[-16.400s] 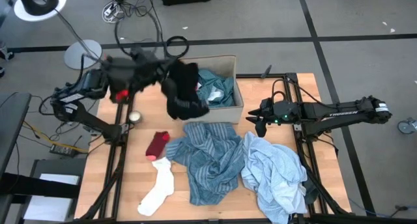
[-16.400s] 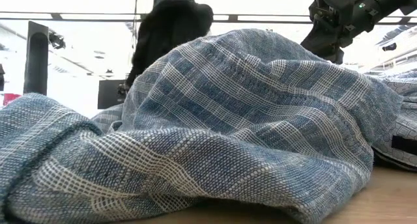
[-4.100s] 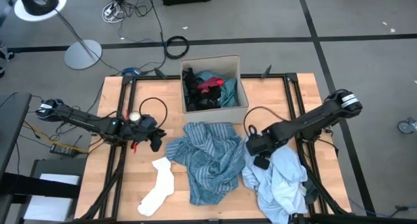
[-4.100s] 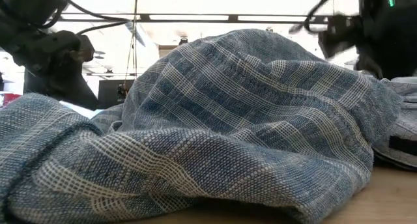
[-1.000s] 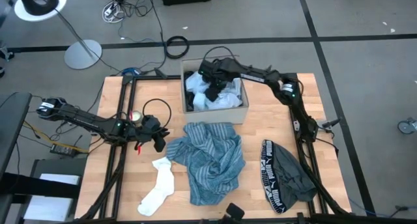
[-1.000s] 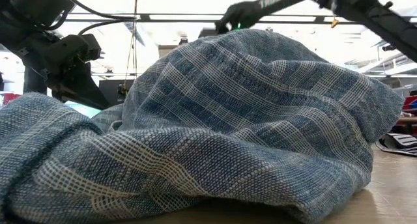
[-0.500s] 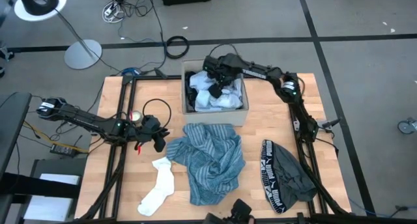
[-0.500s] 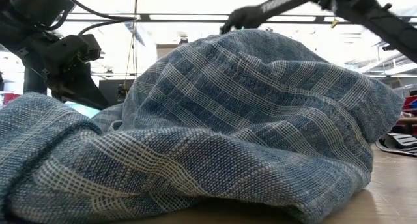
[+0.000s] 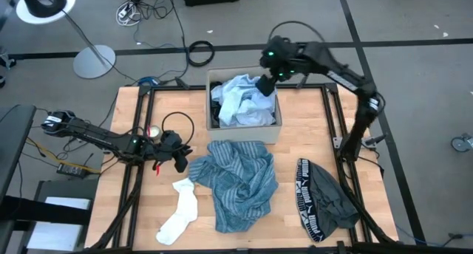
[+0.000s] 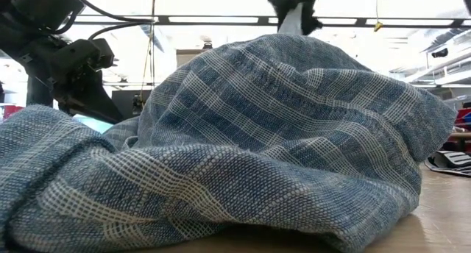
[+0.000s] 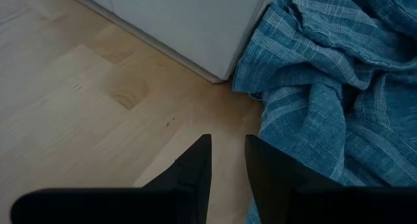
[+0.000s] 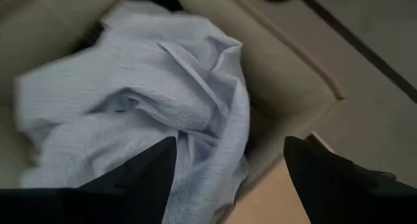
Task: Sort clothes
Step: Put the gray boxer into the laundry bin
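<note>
A pale blue shirt (image 9: pixel 238 103) lies crumpled in the tan cardboard box (image 9: pixel 244 128) at the table's far middle, over a black piece (image 9: pixel 216 114). My right gripper (image 9: pixel 267 83) hovers open over the box's far right corner, above the shirt (image 12: pixel 163 100). The blue striped shirt (image 9: pixel 240 180) lies heaped at the table's middle. At its left edge my left gripper (image 9: pixel 179 159) stands low and open, with only bare wood between its fingers (image 11: pixel 228 162). A white sock (image 9: pixel 181 210) and a dark piece with a white-patterned band (image 9: pixel 325 198) lie flat on the table.
A roll of tape (image 9: pixel 152 132) sits on the table behind my left gripper. Black frame rails (image 9: pixel 340 136) run along both sides of the table. Bare wood shows between the box and the rails.
My right gripper has opened and let go of the pale blue shirt, then risen over the box's far right corner. The shirt has dropped and spread over the box's contents. My left arm has come down.
</note>
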Available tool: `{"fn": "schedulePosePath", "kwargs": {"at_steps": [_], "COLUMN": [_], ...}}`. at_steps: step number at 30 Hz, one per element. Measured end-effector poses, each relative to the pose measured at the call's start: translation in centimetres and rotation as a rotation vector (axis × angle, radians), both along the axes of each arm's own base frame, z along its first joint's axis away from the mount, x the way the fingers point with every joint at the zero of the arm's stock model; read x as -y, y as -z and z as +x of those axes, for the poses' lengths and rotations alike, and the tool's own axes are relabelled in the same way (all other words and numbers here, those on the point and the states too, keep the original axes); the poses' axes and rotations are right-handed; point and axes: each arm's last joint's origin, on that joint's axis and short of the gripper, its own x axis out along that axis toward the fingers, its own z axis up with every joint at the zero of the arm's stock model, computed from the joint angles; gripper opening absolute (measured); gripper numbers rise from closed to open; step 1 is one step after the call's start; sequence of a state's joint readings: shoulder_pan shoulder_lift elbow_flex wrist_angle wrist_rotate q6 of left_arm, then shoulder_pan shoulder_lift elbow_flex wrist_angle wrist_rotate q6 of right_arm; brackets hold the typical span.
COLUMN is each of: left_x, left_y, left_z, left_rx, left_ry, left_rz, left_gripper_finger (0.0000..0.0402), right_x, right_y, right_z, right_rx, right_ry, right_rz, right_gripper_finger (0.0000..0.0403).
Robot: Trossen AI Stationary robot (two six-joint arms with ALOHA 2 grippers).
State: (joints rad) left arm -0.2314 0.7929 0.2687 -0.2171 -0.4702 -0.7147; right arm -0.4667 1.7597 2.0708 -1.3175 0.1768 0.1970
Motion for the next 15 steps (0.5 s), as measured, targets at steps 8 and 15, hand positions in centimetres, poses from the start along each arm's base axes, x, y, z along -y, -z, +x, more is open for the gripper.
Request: {"fn": "schedulePosePath", "kwargs": {"at_steps": [8, 15], "left_x": [0.0, 0.1], "left_y": [-0.1, -0.1], "left_z": [0.1, 0.1], "left_rx": [0.015, 0.017], "left_ry": [0.000, 0.011], "left_rz": [-0.002, -0.018], "left_gripper_finger": [0.0099, 0.0099], "right_x": [-1.2, -0.5], "right_y": [-3.0, -2.2], "right_z": [-0.5, 1.5], "right_rx": [0.183, 0.212], "right_ry": [-0.024, -0.073], "right_rz": [-0.124, -0.147], "right_gripper_finger": [0.0281, 0.0276]}}
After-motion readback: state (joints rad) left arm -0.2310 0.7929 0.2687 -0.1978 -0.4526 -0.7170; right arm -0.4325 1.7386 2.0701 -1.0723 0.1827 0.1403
